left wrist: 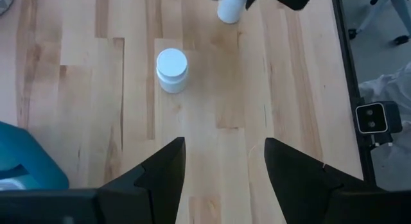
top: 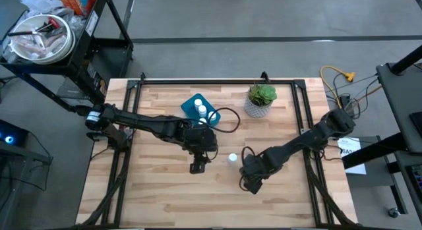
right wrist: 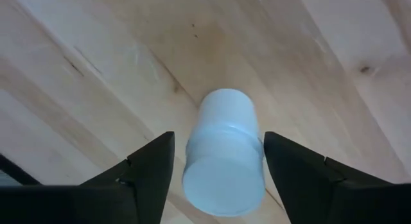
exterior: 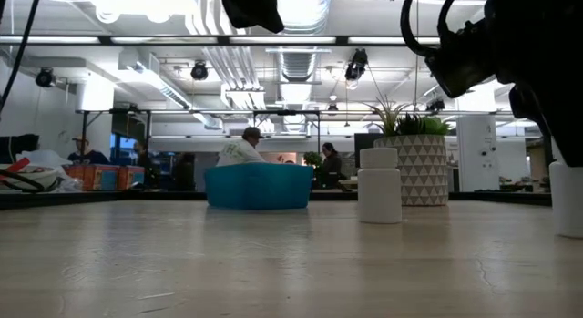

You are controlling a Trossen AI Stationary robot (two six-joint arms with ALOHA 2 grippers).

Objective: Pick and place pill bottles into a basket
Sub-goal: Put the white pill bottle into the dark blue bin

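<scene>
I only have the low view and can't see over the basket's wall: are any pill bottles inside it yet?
Observer: Yes. From above, three small white pill bottles stand inside the bright blue plastic basket.
Operator: Is the left gripper carrying one?
Observer: No. The left gripper is empty, fingers open over the bare wooden table.
Operator: And the right?
Observer: The right gripper has open fingers on either side of a white capped bottle.

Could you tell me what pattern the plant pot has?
White with a raised triangle pattern on the plant pot, clearest in the low view.
</scene>
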